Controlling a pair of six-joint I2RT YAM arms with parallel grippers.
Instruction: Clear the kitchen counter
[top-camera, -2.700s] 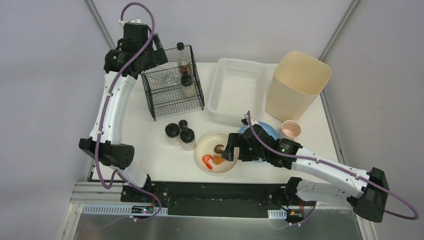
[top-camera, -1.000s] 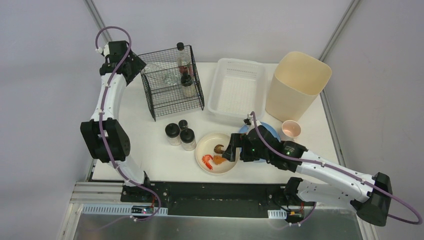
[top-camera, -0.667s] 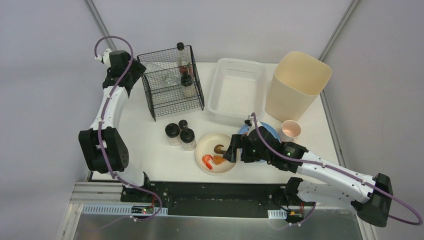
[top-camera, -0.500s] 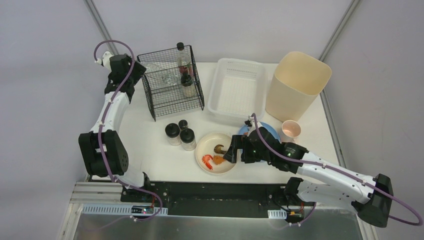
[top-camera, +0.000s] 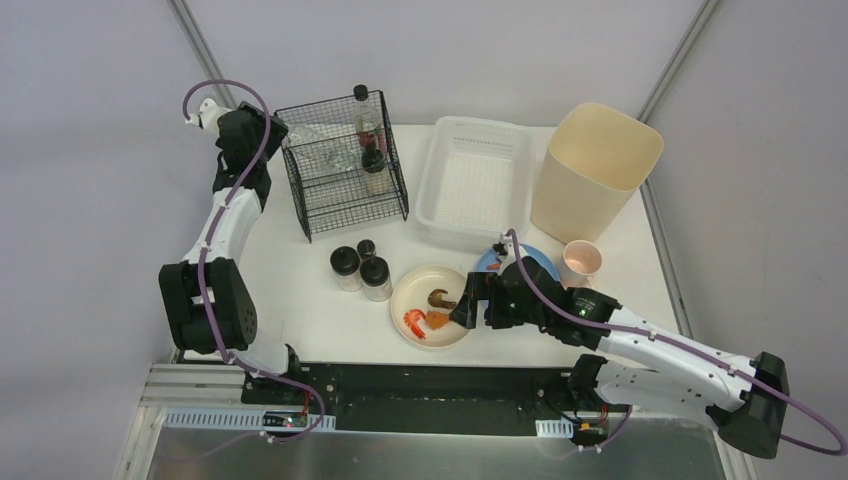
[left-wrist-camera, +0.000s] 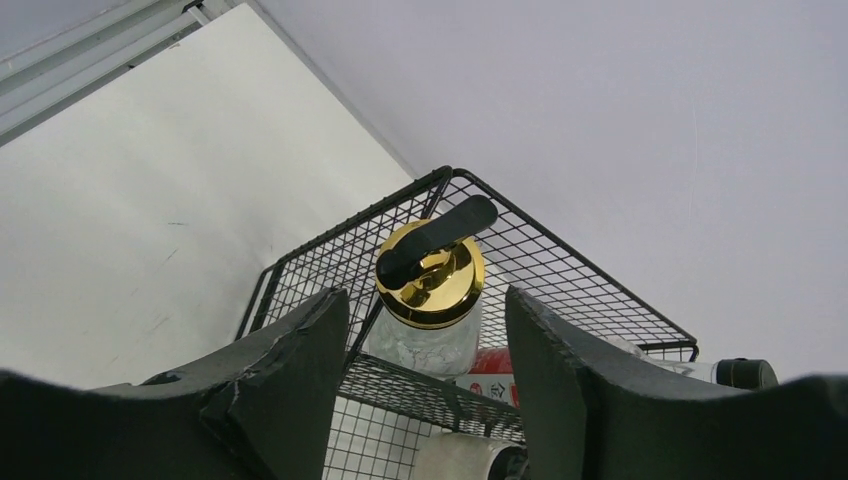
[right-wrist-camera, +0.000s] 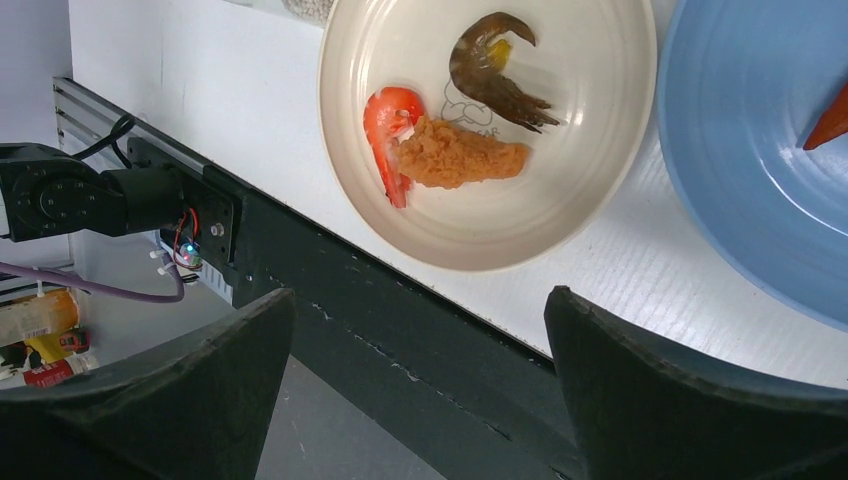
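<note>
- Kitchen counter (top-camera: 300, 290): white tabletop ahead of both arm bases, running to the back wall, with every item on it.
- Left gripper (left-wrist-camera: 425, 300): at the far-left corner beside the black wire basket (top-camera: 345, 205), outside the mesh. Jaws apart, nothing between them.
- Left wrist view: a glass jar with a gold lid (left-wrist-camera: 430, 280) and a black lever on top lies on its side inside the basket, seen through the finger gap.
- A dark-capped bottle (top-camera: 365, 118) is upright in the wire basket.
- Right gripper (right-wrist-camera: 420, 300): spread wide, empty, hovering over the near-right rim of the cream bowl (top-camera: 412, 288).
- The bowl holds an orange shrimp (right-wrist-camera: 385, 125), a breaded piece (right-wrist-camera: 460, 155) touching it and a dark brown shrimp (right-wrist-camera: 495, 65) apart from both.
- Blue plate (right-wrist-camera: 740, 150) is just right of the bowl, with a red-orange scrap on it at the frame edge.
- Three dark-lidded jars (top-camera: 360, 268) are clustered just left of the bowl.
- White slotted basket (top-camera: 432, 190) sits at back centre, with a beige bin (top-camera: 570, 200) to its right.
- Pink cup (top-camera: 582, 258) stands in front of the bin.
</note>
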